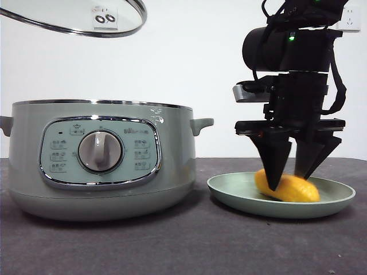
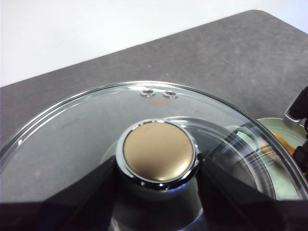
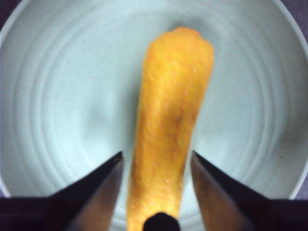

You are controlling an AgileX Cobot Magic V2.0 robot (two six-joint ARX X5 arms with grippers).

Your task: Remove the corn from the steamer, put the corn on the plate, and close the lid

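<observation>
sitting large on the dark table (image 1: 172,246), the steamer (image 1: 97,160) stands open with its chrome rim bare, and the lid (image 1: 74,17) hangs in the air above it, tilted, held by the left gripper (image 2: 159,192), whose jaws are pressed onto either side of the lid's knob (image 2: 159,151) in the left wrist view; just beside the steamer rests the plate (image 1: 229,192), and the right gripper (image 1: 295,172) stands over it with its jaws spread, one on each side of the corn (image 1: 289,189), which lies flat on the plate, a visible gap between each jaw and the cob in the right wrist view; the cob's long axis runs straight away from that gripper, across the line between the two jaws, so lifting straight up should clear it without a nudge; the corn looks delivered, so what seems left is closing the steamer, and that turns on the lid's place: it sits above the open pot but off to the left, the left arm already holding it and far nearer than the right, so a shift right and a level descent onto the rim are likely what is wanted, the lid needing to flatten out of its tilt first
</observation>
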